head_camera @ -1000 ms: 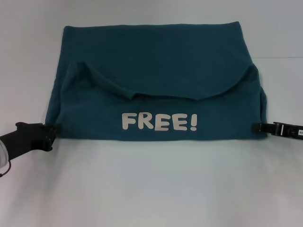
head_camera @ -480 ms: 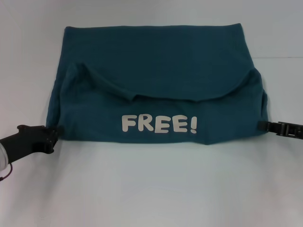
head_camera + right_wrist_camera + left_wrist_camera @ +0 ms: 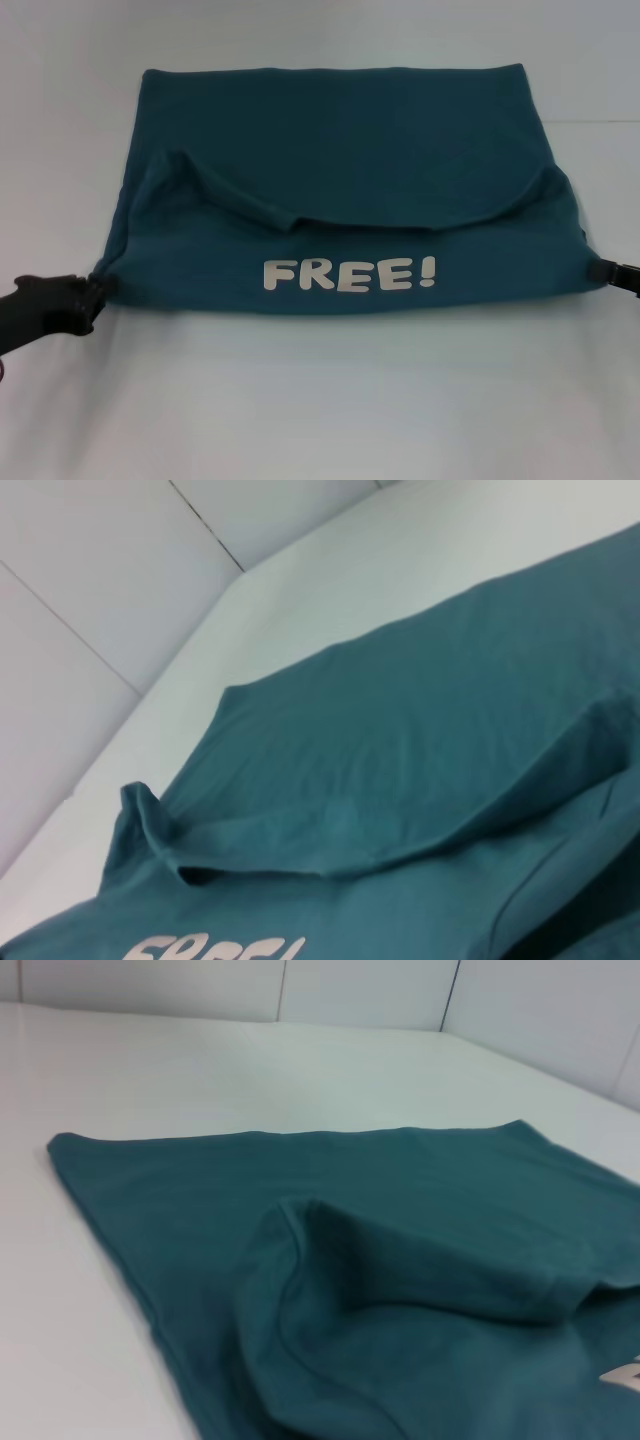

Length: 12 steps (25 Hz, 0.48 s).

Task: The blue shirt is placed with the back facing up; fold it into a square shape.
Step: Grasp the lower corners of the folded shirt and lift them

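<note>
Shirt [image 3: 340, 170] lay spread across the white table [image 3: 320, 400] in front of us, a dark teal-blue cloth folded over itself, wider than deep. Its near part was doubled over onto the rest, so the white letters "FREE!" [image 3: 349, 274] faced up close to the near edge. Above the letters a curved fabric edge ran across the shirt, with a raised, rumpled fold toward our left side. Our left gripper [image 3: 92, 292] sat at the shirt's near left corner, low on the table, touching the cloth; its fingers were clamped on it. Our right gripper [image 3: 600, 271] met the near right corner the same way, mostly out of view, and it was clamped on the cloth too. Both wrist views showed only shirt, table and the pale wall [image 3: 350, 990] behind.
</note>
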Available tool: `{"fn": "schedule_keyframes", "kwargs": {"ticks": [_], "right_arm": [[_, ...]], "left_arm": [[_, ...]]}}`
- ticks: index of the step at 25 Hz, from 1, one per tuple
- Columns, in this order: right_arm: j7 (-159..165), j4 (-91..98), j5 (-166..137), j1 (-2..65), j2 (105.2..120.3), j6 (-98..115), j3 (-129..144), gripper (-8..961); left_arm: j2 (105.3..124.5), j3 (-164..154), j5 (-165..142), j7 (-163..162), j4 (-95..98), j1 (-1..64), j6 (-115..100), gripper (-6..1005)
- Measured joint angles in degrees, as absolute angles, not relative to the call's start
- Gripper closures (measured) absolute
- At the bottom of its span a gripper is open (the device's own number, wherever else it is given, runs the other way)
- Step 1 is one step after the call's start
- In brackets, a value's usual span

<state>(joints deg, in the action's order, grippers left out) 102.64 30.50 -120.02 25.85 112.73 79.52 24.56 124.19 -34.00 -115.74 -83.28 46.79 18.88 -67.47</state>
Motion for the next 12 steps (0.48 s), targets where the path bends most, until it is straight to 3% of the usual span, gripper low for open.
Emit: {"fn": "schedule_keyframes", "kwargs": {"ticks": [12], "right_arm": [[96.21, 36.67, -119.99, 18.20, 112.45, 94.70, 22.49, 893]], "left_arm": [[124.02, -26.24, -117.47, -89.05, 53.67, 13.39, -93.92, 980]]}}
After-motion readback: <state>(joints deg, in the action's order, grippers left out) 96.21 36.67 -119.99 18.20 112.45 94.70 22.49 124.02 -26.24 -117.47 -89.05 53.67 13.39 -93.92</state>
